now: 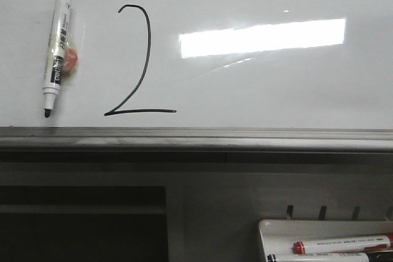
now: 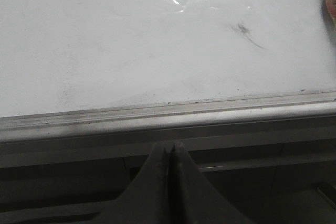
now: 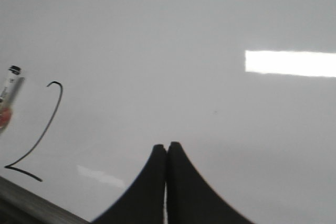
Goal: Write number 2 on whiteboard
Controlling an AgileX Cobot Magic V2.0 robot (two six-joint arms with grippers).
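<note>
On the whiteboard (image 1: 258, 96), the number 2 (image 1: 136, 65) stands complete in thin black line: hooked top, long diagonal, flat base stroke ending just above the grey bottom rail (image 1: 196, 137). Landmark for all places below: the number 2.

A black-tipped marker (image 1: 56, 47) is stuck to the board to the left of the number 2, near it but not touching, tip down and slightly tilted; an orange-red blob, possibly a magnet or holder, sits at its mid-body. A bright rectangular light reflection (image 1: 263, 37) lies to the right of the number 2, level with its upper half.

Below the rail and well to the right of the number 2, a white tray (image 1: 276, 228) holds a red-capped marker (image 1: 341, 243) and a second marker beneath it, mostly cut off.

Left gripper (image 2: 171, 148): fingers pressed together, nothing between them, below the rail. Right gripper (image 3: 167, 148): fingers together, empty, in front of bare board to the right of the number 2. Neither arm appears in the front view.
</note>
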